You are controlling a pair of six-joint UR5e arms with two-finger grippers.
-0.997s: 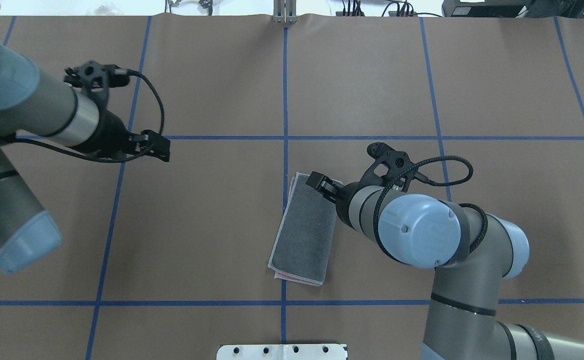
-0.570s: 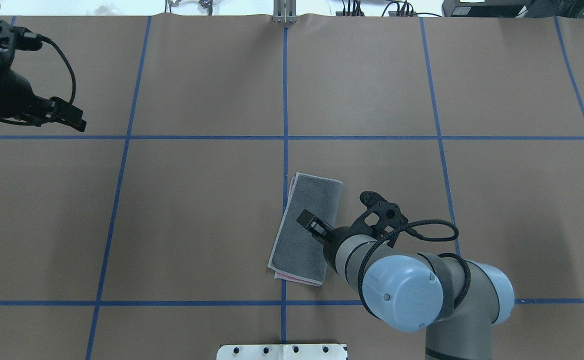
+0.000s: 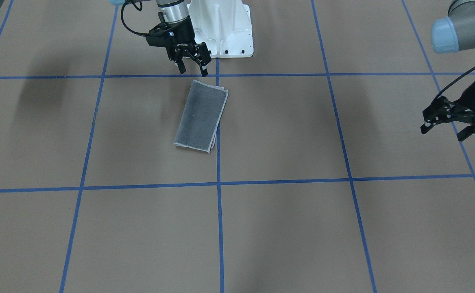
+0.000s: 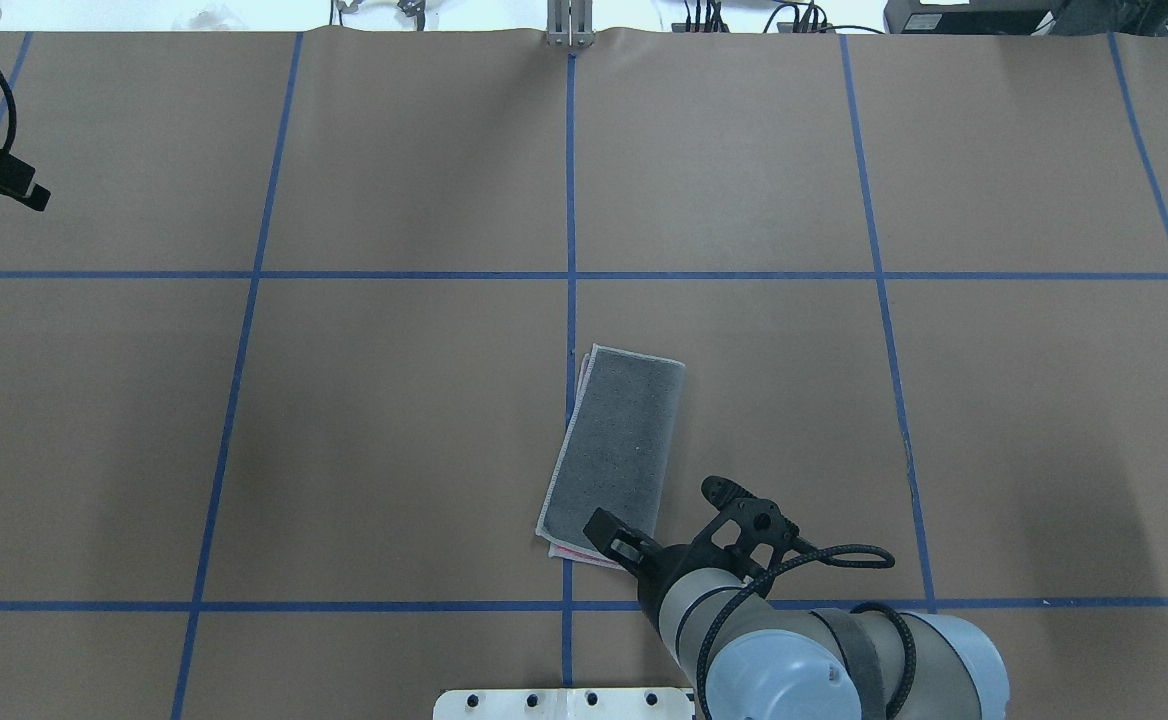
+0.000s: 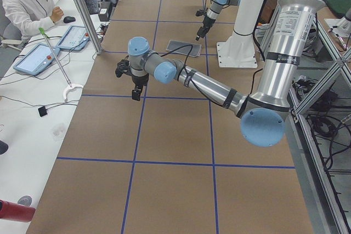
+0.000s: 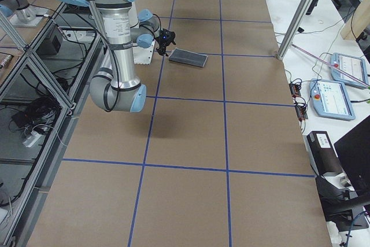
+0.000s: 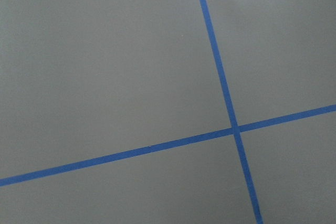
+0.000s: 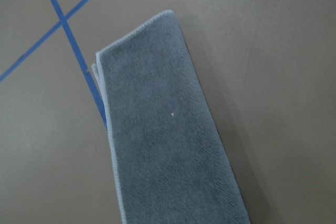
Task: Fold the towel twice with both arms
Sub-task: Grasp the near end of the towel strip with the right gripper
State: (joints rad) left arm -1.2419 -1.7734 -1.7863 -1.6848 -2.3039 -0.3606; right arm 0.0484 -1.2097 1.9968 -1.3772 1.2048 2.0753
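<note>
The towel (image 4: 616, 445) lies flat on the brown tabletop (image 4: 394, 450), just right of centre in the overhead view. It is folded into a narrow strip with the grey face up. A light hem runs down its left long edge, and slivers of pink peek out at the lower end and the upper left corner. The strip sits slightly tilted, and its lower part lies across the central blue tape line (image 4: 571, 180).

The right arm (image 4: 734, 610) comes in from the bottom of the overhead frame, with its jaws over the strip's lower end. In the front-facing view they hang in the upper middle, spread wide and holding nothing, just above the towel's top edge. The right wrist view looks down on grey cloth beside a tape crossing.

The left arm (image 3: 471, 101) is well apart at the right edge of the front-facing view — jaws wide and empty over bare tabletop. Its wrist view shows only two tape lines crossing.
</note>
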